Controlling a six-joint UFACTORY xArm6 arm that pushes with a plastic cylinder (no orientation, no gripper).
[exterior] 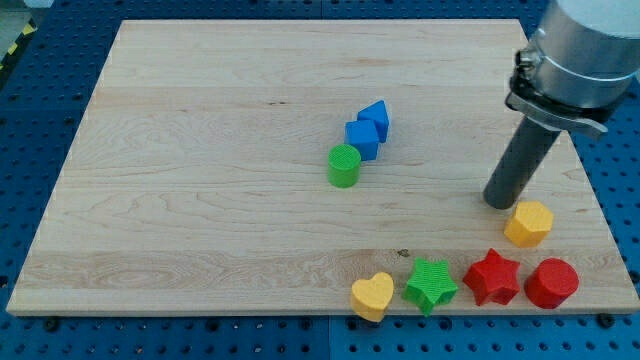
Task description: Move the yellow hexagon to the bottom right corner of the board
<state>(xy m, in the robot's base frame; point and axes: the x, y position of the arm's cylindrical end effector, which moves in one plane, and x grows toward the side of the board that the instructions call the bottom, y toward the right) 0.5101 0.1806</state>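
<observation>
The yellow hexagon (528, 223) lies near the board's right edge, above the row of blocks at the view's bottom right. My tip (497, 201) rests on the board just to the upper left of the hexagon, very close to it or touching. A red cylinder (551, 283) and a red star (492, 278) lie below the hexagon, close to the bottom right corner.
A green star (431, 285) and a yellow heart (373, 296) continue the row along the bottom edge. A green cylinder (344, 166), a blue cube (362, 139) and another blue block (375, 118) cluster at the board's middle. The wooden board (200, 200) lies on a blue surface.
</observation>
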